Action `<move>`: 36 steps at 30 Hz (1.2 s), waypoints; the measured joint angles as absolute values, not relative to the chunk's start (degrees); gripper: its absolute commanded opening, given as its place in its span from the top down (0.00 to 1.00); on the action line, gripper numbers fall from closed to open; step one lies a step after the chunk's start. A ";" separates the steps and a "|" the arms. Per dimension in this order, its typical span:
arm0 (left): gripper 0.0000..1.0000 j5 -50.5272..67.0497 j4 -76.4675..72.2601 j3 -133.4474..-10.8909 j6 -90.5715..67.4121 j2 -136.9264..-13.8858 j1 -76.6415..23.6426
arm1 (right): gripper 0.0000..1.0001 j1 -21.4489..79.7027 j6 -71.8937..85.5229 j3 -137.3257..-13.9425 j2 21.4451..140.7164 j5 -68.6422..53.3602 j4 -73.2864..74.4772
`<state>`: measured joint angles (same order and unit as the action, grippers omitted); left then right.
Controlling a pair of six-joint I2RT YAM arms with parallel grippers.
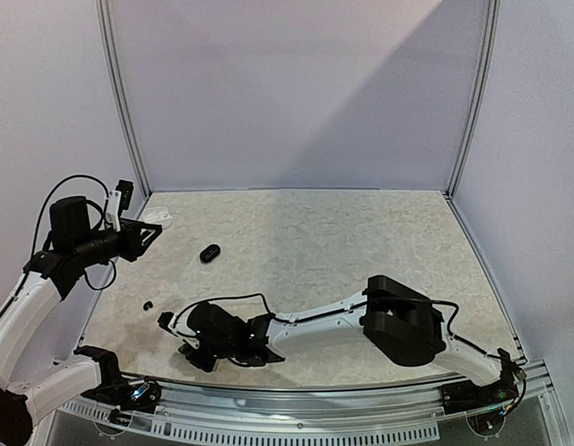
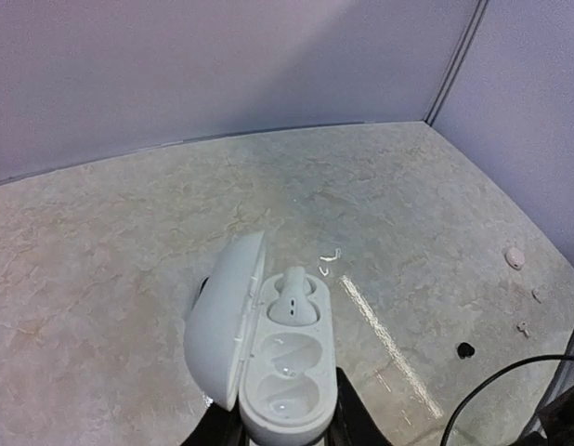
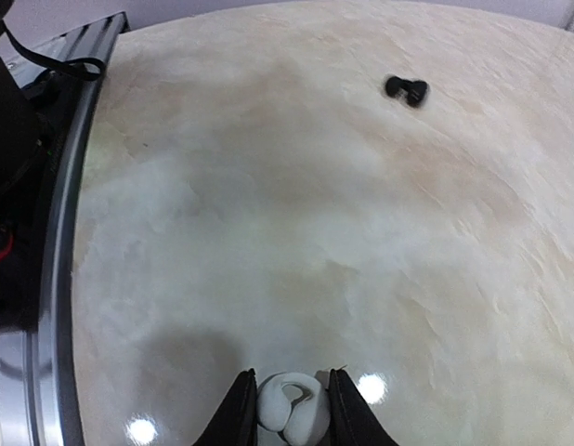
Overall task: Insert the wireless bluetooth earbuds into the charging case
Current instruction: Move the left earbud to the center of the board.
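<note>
Your left arm [image 1: 45, 269] stands raised at the left edge of the tabletop [image 1: 315, 242], left fingers [image 2: 354, 429] clamped on the open charging case [image 2: 268, 372], one white earbud [image 2: 294, 302] seated inside. Your right arm [image 1: 315, 321] stretches low along the near edge, right fingers [image 3: 239, 413] pinching a second white earbud [image 3: 292, 409].

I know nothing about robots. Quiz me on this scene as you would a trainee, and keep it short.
1. True or false: the white charging case in the left gripper has its lid shut.
2. What is the right gripper pinching? A) a screw B) a white earbud C) nothing
3. How many earbuds sit inside the case?
Key: 1 false, the lid stands open. 2 B. 3 one, the seated earbud, in the slot farthest from the fingers.
</note>
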<state>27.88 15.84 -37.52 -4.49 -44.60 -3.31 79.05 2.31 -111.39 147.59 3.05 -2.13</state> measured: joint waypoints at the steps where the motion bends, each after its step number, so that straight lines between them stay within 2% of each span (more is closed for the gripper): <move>1: 1.00 28.36 15.86 -37.52 -4.29 -44.60 -3.31 | 0.75 78.83 3.20 -107.98 145.60 3.84 -2.87; 9: 1.00 31.79 15.90 -36.62 -2.76 -44.10 -3.38 | 0.76 76.20 11.88 -86.96 132.86 10.26 -6.31; 17: 1.00 33.85 15.70 -36.12 -1.96 -44.82 -4.89 | 0.74 74.91 23.86 -75.46 123.81 17.87 -1.17; 27: 1.00 34.96 15.70 -35.57 -2.00 -45.63 -10.48 | 0.53 75.05 34.06 -72.93 120.31 19.75 4.60; 35: 1.00 35.16 15.68 -35.57 -1.91 -46.63 -11.09 | 0.29 74.28 32.40 -76.53 120.29 15.70 10.70; 36: 1.00 35.16 15.68 -35.55 -1.89 -46.65 -11.11 | 0.23 73.84 31.46 -77.54 120.29 14.50 12.56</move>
<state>35.16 15.68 -35.55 -1.89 -46.65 -11.11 73.84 31.46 -77.54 120.29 14.50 12.56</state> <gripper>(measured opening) 0.236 0.673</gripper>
